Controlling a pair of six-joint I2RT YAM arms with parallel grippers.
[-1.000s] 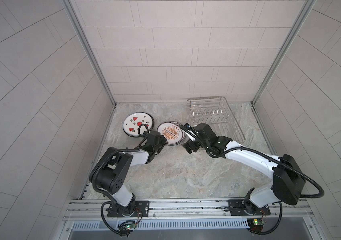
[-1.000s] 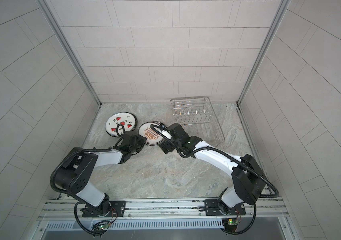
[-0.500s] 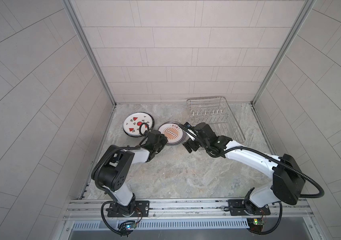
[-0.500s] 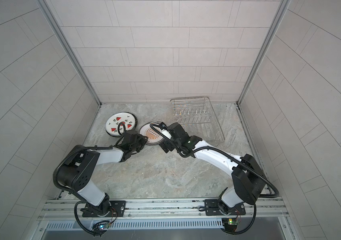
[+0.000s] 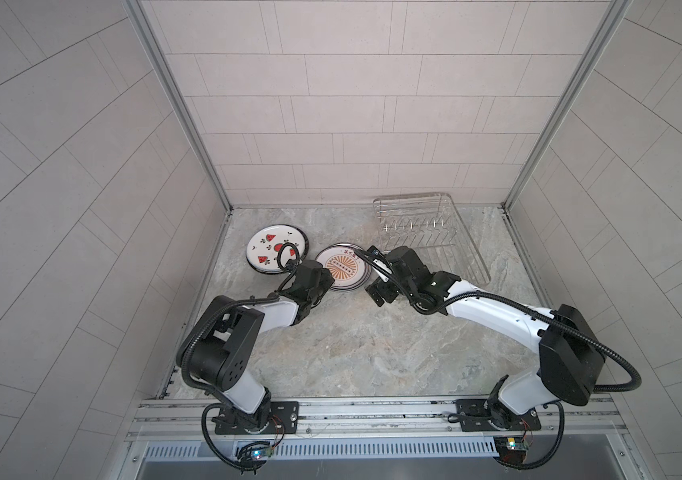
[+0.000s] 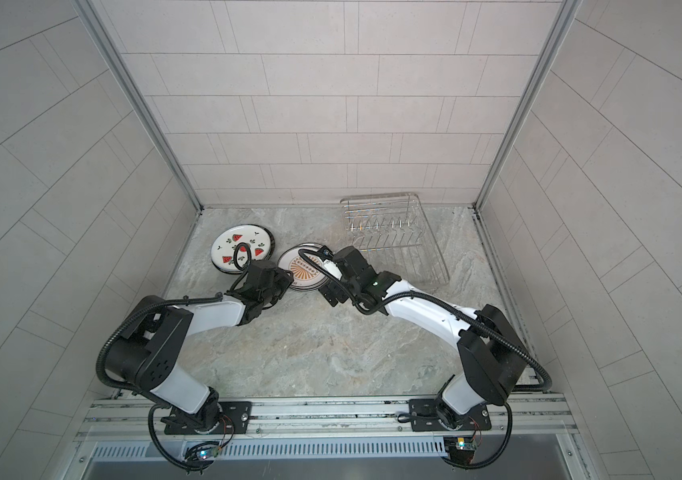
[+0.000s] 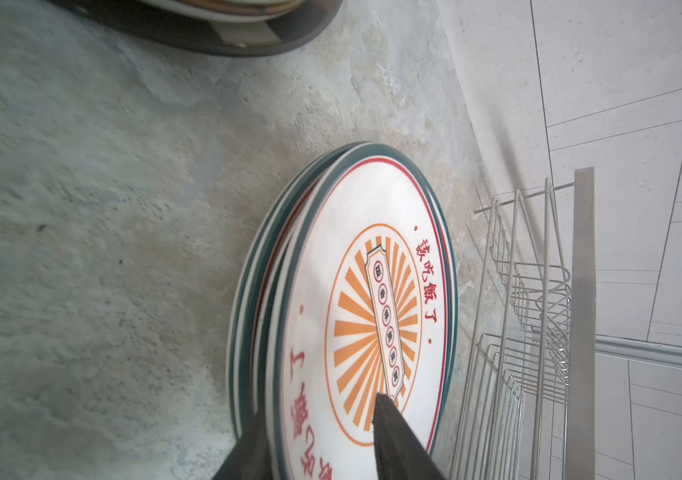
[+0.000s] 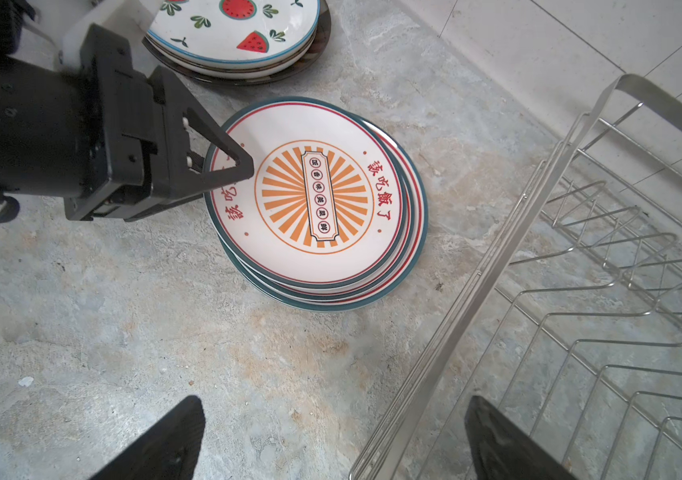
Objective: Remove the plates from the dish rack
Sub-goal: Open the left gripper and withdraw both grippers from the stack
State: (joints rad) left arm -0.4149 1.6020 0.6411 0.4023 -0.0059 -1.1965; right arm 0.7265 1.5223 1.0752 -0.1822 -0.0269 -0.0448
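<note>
Two stacks of dinner plates lie flat on the marbled bench [image 5: 331, 353], apart from the wire dish rack [image 8: 497, 266], whose tines stand empty in both top views. My left hand [image 8: 227, 180] sits at the rim of the orange sunburst plate [image 8: 318, 195], on the side nearest my base. That plate tops a slightly fanned pile of what look like three. The jaws are part-way apart, one finger over the glazed face and the other down beside the lip, and as far as I can see they clamp nothing. My right hand [image 8: 335, 401] hovers low between that pile and the rack, spread to its widest and empty. Just beside the pile, toward the left wall, the watermelon plate [image 5: 275, 249] rests on a dark-rimmed plate [image 8: 306, 64].

I judge these plates rigid, weighty for their size and slick with glaze. They will not flex, they will slide on one another, and they will chip if dropped on the bench. The rim is the only place to take one: a finger slipped under the lip where the pile overhangs, another pressed on the face. With the rack bare, I judge the loading barely begun.
</note>
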